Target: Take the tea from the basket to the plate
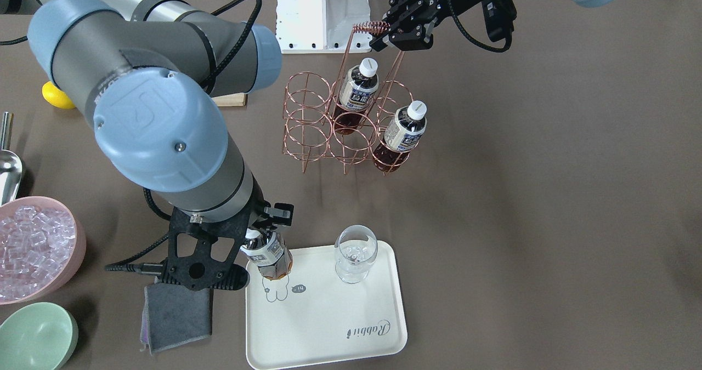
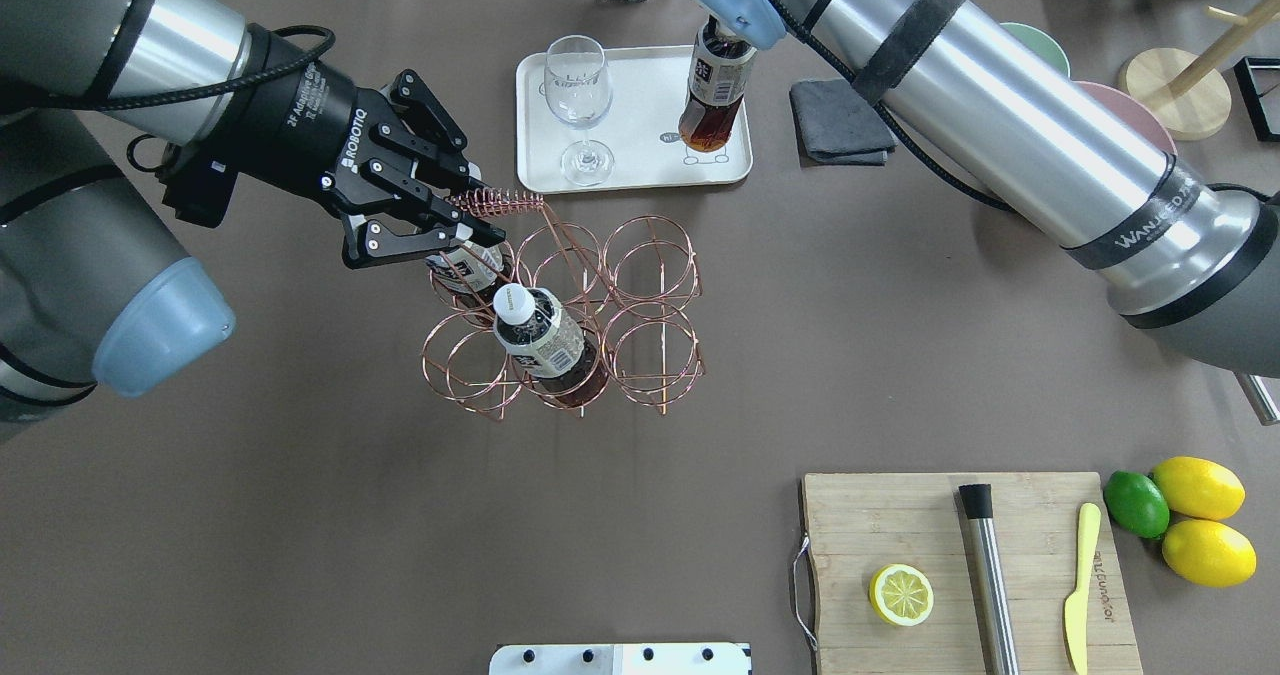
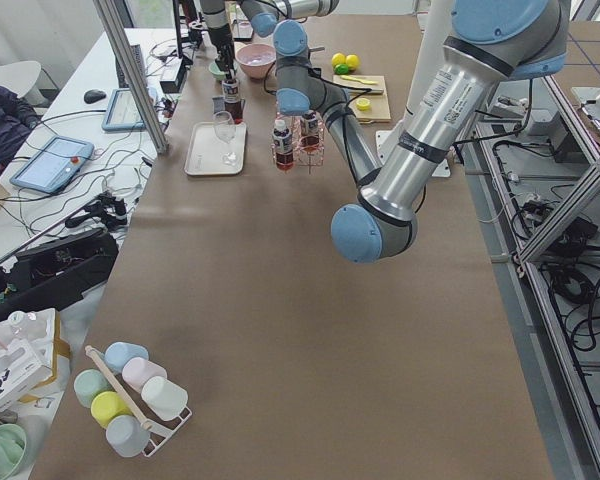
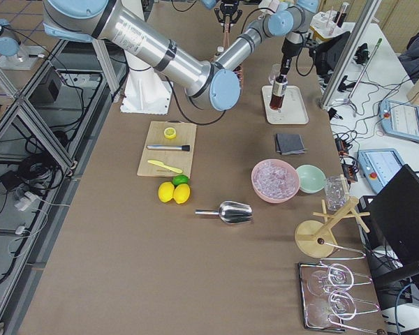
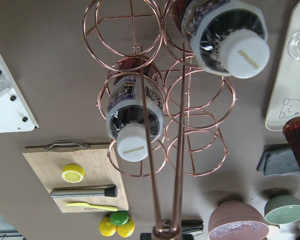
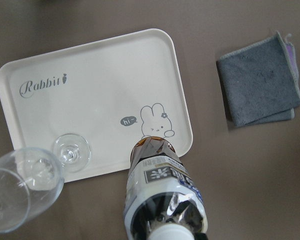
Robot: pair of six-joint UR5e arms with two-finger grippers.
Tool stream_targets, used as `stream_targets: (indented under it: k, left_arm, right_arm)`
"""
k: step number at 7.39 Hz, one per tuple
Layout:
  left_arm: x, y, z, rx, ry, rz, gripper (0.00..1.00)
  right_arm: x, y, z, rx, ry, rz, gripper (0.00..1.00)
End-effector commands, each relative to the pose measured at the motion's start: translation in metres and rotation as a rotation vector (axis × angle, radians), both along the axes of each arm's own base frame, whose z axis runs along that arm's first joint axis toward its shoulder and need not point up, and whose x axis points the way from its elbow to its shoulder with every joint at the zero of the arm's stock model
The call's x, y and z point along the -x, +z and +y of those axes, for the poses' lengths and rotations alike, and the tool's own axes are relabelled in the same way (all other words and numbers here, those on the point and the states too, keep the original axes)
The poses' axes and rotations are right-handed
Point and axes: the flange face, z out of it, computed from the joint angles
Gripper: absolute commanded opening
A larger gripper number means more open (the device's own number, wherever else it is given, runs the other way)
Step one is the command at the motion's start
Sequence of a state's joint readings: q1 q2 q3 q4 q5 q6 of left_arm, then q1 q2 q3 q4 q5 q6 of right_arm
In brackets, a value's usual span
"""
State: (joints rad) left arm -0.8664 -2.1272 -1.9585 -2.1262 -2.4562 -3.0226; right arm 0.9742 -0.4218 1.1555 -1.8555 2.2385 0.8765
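- Your right tool (image 1: 263, 225) grips the tea (image 1: 270, 255) over the plate (image 1: 329, 318).
- A glass (image 1: 355, 257) stands on the plate nearby; a cloth (image 1: 178, 318) lies just beside it.
- Your left tool (image 2: 478, 217) clamps the basket (image 2: 560, 315) handle.

Robot workcell interior: long brown surface (image 2: 300, 515) under even, diffuse light.
Matte covering, soft shadows only. Aluminium frame post (image 3: 130, 70) stands at the far long edge; slanted frame struts (image 3: 570, 200) on the opposite side. Grey floor (image 4: 28, 279) with loose cables (image 4: 28, 174) between the struts. White side desk (image 3: 80, 130) past the post, carrying a tablet (image 3: 52, 160). White chair (image 3: 10, 80) beyond the desk. Dark monitor (image 4: 405, 216) at one end.
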Motion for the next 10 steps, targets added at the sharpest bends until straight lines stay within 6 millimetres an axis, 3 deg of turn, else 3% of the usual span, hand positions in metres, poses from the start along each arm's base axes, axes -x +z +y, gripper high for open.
stream_targets:
  k: [1, 3, 4, 5, 6, 8, 9, 10]
  left_arm:
    - [0.040, 0.033, 0.009, -0.007, -0.002, -0.019, 0.00]
    - [0.116, 0.071, -0.018, -0.048, 0.000, -0.061, 0.00]
    - [0.146, 0.088, -0.032, -0.064, 0.031, -0.066, 0.00]
    - [0.175, 0.106, -0.054, -0.058, 0.028, -0.063, 0.00]
    - [0.202, 0.131, -0.080, -0.035, 0.023, -0.057, 0.00]
    - [0.257, 0.166, -0.112, -0.064, -0.019, -0.042, 0.00]
    - [0.273, 0.182, -0.125, -0.084, -0.031, -0.037, 0.00]
    - [0.278, 0.180, -0.125, -0.089, -0.024, -0.026, 0.00]
  right_arm:
    - [0.007, 0.033, -0.032, -0.025, 0.006, -0.008, 0.00]
    - [0.014, 0.042, -0.040, -0.031, 0.010, -0.003, 0.00]
    - [0.018, 0.034, -0.047, -0.029, 0.013, 0.007, 0.00]
    - [0.022, 0.041, -0.054, -0.049, 0.017, 0.002, 0.00]
    - [0.024, 0.043, -0.057, -0.055, 0.018, 0.001, 0.00]
    - [0.036, 0.038, -0.054, -0.071, 0.006, -0.004, 0.00]
    - [0.042, 0.037, -0.051, -0.082, 0.008, 0.011, 0.00]
    - [0.042, 0.036, -0.051, -0.083, 0.009, 0.011, 0.00]
